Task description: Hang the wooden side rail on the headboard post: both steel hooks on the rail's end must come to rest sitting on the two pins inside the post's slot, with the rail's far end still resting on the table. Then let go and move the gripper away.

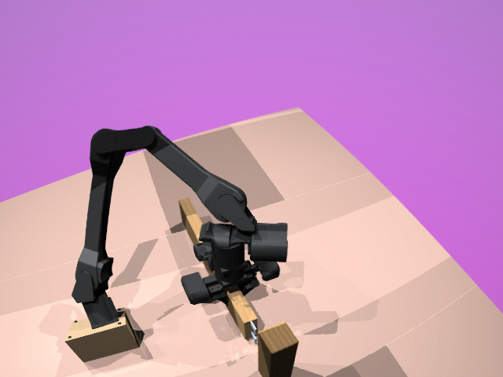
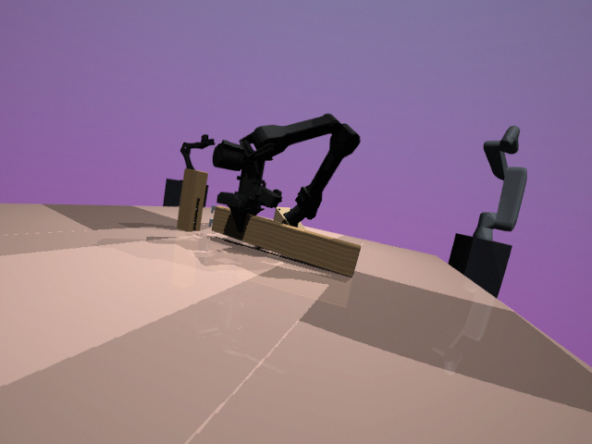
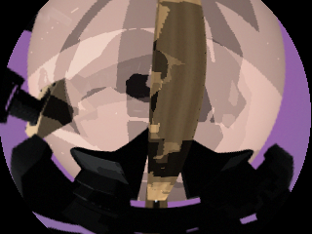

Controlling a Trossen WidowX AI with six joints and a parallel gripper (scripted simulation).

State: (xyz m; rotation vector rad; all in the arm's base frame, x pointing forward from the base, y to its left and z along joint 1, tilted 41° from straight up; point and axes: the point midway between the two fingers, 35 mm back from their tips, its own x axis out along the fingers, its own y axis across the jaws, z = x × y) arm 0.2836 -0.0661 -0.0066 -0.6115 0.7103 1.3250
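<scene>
Because the rail [image 1: 243, 310] [image 2: 301, 240] [image 3: 180, 88] looks long, stiff and fairly heavy for one grasp, its far end may drag or twist; the tool [image 1: 229, 286] [image 2: 239, 224] [image 3: 162, 131] pinches it across its narrow width, nearer the hooks [image 1: 254, 331] [image 2: 212, 215], a sensible hold for steering them. The rail's hooked end stands just beside the post [image 1: 278, 338] [image 2: 191, 201], short of the slot [image 2: 196, 214]; little room remains there, while the surface [image 1: 345, 251] [image 2: 143, 334] [image 3: 102, 107] extends beyond the far end.
</scene>
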